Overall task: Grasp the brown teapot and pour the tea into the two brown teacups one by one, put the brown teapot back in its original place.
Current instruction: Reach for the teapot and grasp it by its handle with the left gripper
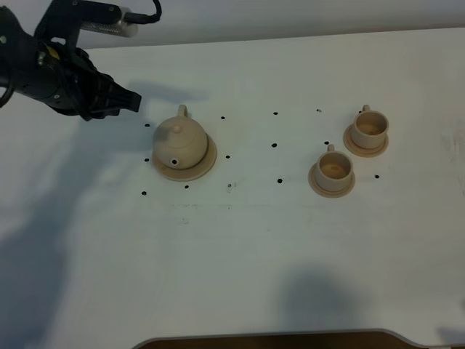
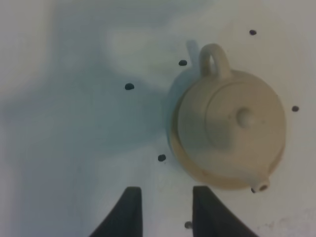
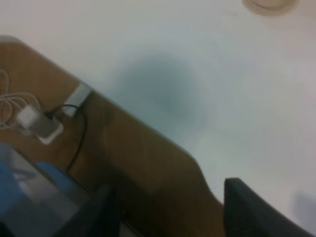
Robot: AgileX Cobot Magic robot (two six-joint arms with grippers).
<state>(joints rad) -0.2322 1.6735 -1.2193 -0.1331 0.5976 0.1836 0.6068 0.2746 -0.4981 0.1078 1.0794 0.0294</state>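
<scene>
The brown teapot (image 1: 180,142) sits on its wide round saucer (image 1: 208,164), the original place, left of the table's middle, with its loop handle to the far side and its spout toward the near left. The two brown teacups (image 1: 370,125) (image 1: 334,168) stand on small saucers at the right. My left gripper (image 1: 131,99) hovers up and to the left of the teapot, apart from it. In the left wrist view the gripper (image 2: 165,200) is open, nothing lies between its dark fingers (image 2: 129,212), and the teapot (image 2: 232,126) lies off to one side. My right gripper (image 3: 163,212) is open over the table's near edge.
Small black dots (image 1: 227,155) mark the white table (image 1: 240,247) around the teapot and cups. The right wrist view shows the table's curved near edge (image 3: 148,128), with a brown surface, cables and a white adapter (image 3: 39,123) below it. A cup saucer's rim (image 3: 269,4) peeks in.
</scene>
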